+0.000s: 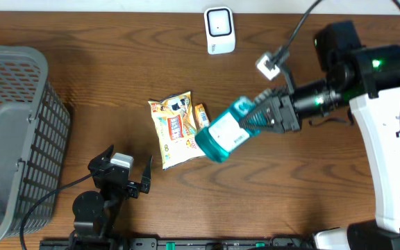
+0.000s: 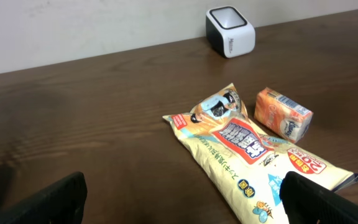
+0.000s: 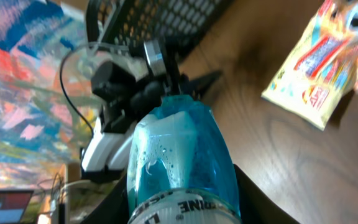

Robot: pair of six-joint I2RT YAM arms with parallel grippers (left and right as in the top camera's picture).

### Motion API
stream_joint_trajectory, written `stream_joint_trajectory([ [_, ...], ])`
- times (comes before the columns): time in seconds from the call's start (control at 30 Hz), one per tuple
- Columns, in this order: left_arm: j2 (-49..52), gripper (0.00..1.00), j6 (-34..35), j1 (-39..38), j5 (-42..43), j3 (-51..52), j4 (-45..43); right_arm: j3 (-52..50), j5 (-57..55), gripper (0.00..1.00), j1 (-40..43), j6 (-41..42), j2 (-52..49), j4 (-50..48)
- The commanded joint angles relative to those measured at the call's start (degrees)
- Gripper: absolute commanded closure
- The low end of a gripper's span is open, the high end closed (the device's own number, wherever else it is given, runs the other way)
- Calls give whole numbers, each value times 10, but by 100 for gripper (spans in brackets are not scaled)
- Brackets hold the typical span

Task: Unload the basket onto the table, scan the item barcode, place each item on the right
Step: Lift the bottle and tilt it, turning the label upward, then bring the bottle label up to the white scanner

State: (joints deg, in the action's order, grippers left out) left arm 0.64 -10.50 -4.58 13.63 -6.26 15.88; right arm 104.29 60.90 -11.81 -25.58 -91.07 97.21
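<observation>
Two hands | right hand [image 1: 254, 119] grips teal bottle [image 1: 222, 136] between fingers | left hand [image 1: 126, 164] wide, well apart

Blue bottle [image 3: 182, 162] gripped (snack bag [image 3: 319, 68] beyond).

Table [image 1: 117, 62]: dark wood grain, filling the overhead view.
Wall [image 2: 73, 25]: pale and plain, running along the table's far edge.
Painted surface [image 3: 17, 74]: multicoloured, blurred, showing beyond the table.
Light: soft, glinting faintly on the wood.

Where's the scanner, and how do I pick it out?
Follow the wooden table to its top edge in the overhead view. The scanner stands there alone, beyond the yellow snack bag. It is the only white box with a dark-framed window.
</observation>
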Motion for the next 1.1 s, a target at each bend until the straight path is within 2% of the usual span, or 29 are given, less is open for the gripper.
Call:
stream_joint_trajectory([
  [0.0, 0, 2, 1, -1, 7, 9, 12, -61, 37, 99, 5, -48, 27, 0],
  [0.1, 0, 2, 1, -1, 7, 9, 12, -134, 40, 99, 5, -83, 29, -13],
  [0.27, 0, 2, 1, -1, 7, 9, 12, -224, 41, 99, 5, -84, 29, -90],
  [0.43, 0, 2, 1, -1, 7, 9, 12, -255, 17, 98, 6, -71, 29, -158],
  [0.47, 0, 2, 1, -1, 7, 9, 12, -254, 3, 98, 6, -55, 29, -176],
  [0.57, 0, 2, 1, -1, 7, 9, 12, -254, -109, 99, 6, 92, 30, -271],
  [0.63, 0, 2, 1, -1, 7, 9, 12, -254, -218, 99, 5, 197, 30, -311],
  [0.7, 0, 2, 1, -1, 7, 9, 12, -254, -310, 99, 5, 260, 30, -327],
  [0.8, 0, 2, 1, -1, 7, 9, 12, -254, -376, 99, 4, 310, 30, -337],
  [1.07, 0, 2, 1, -1, 7, 9, 12, -252, -507, 99, -5, 378, 30, -362],
])
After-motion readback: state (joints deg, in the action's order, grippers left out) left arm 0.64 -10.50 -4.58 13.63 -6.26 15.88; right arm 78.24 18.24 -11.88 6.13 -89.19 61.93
